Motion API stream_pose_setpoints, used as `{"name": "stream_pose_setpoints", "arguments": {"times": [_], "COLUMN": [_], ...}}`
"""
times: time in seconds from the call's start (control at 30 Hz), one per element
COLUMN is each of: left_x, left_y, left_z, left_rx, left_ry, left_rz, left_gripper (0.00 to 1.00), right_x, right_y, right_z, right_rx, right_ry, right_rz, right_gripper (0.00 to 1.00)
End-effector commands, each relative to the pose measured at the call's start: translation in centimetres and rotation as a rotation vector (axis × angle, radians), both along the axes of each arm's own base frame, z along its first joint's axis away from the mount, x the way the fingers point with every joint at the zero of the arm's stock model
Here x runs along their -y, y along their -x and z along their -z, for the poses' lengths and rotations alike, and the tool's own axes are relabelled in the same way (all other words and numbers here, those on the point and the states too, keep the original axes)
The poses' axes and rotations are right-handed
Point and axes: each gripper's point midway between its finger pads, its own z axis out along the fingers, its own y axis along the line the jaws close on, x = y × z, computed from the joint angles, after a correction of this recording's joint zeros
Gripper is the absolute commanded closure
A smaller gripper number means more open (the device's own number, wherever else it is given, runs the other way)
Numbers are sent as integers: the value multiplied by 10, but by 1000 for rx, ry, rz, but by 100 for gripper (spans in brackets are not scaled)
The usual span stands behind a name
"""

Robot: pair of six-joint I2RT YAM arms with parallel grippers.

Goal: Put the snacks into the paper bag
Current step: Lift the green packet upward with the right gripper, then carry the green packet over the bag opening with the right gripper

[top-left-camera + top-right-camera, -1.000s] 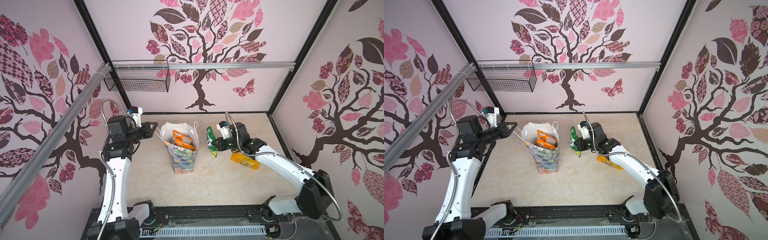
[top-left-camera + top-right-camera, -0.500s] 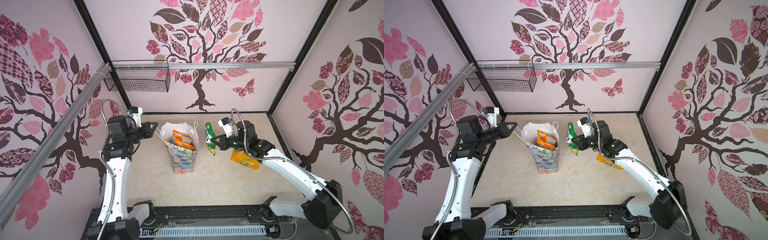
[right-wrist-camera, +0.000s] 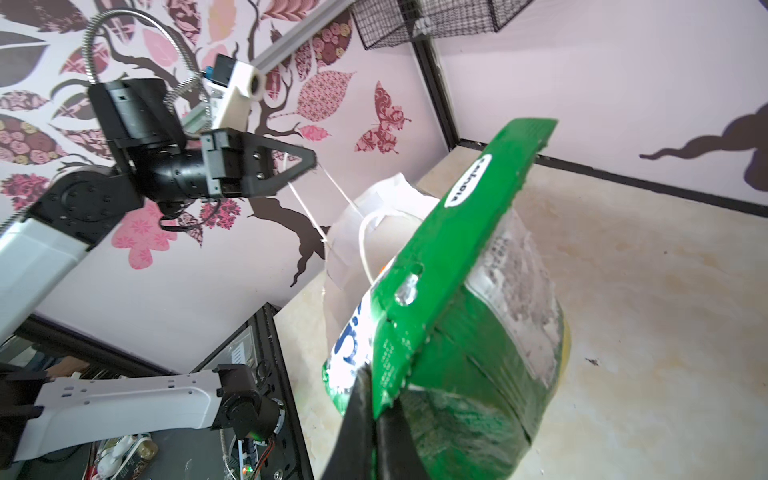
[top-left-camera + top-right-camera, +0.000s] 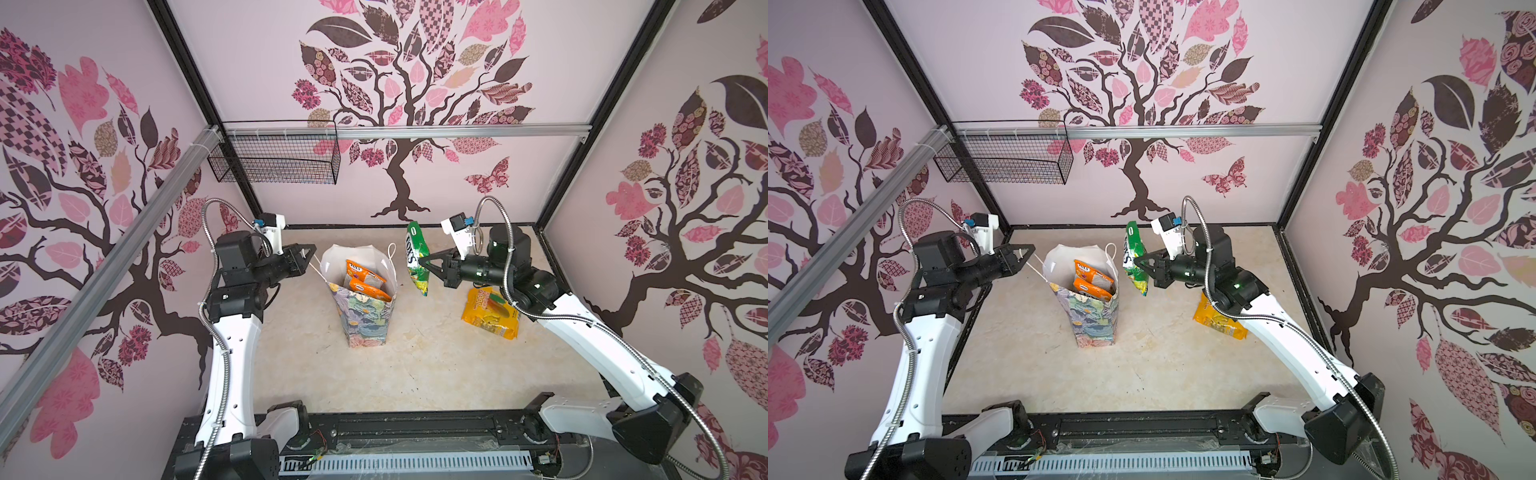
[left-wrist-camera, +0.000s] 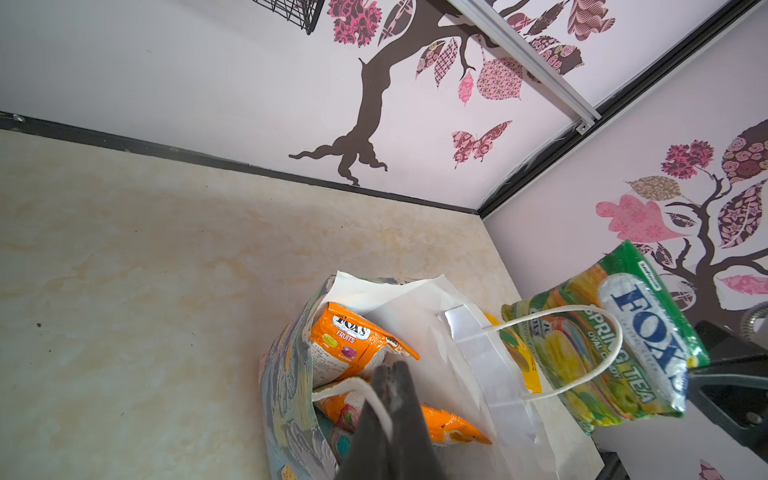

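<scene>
- Left fingers (image 5: pixel 390 374) pinched shut on the cord handle (image 5: pixel 357 384) of the paper bag (image 4: pixel 365 324), which is upright mid surface (image 4: pixel 415 374).
- Right fingers (image 4: pixel 422 261) clamp the green packet (image 4: pixel 415 249), aloft just beside the bag's mouth.
- Two orange packets (image 4: pixel 365 279) inside; yellow packet (image 4: pixel 490 313) flat on the surface under the right arm.

In both top views we look down from high above the front edge, facing the back wall (image 4: pixel 540 183), taking in the whole table (image 4: pixel 415 374) and the paper bag (image 4: pixel 365 324). Our left wrist camera hangs close over the bag's mouth, facing the far right corner. Our right wrist camera looks across at the left arm (image 3: pixel 137 166); the green packet (image 3: pixel 457 324), seemingly very near, fills much of it. Both wrist views share bag rim and packet.
</scene>
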Motion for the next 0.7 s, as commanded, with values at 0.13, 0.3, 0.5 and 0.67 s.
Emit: {"name": "stream_pose_setpoints", "arguments": {"times": [0.13,0.3,0.5,0.67], "left_x": [-1,-1,-1,-1], "left_y": [0,0,0,0], "left_z": [-21,-22,-22,-22], "left_rx": [110,112,113,113], "left_ry": [-12,-12,-12,-12], "left_rz": [7,7,7,7], "left_gripper": [100,100,100,100], "right_x": [-25,-35,-58,-80], "right_y": [46,48,54,44], "right_z": [-87,-105,-112,-102], "right_rx": [247,253,253,214], "right_ry": [-89,-119,-103,-52], "right_rz": [-141,-170,-223,-232], "right_gripper": [100,100,100,100]}}
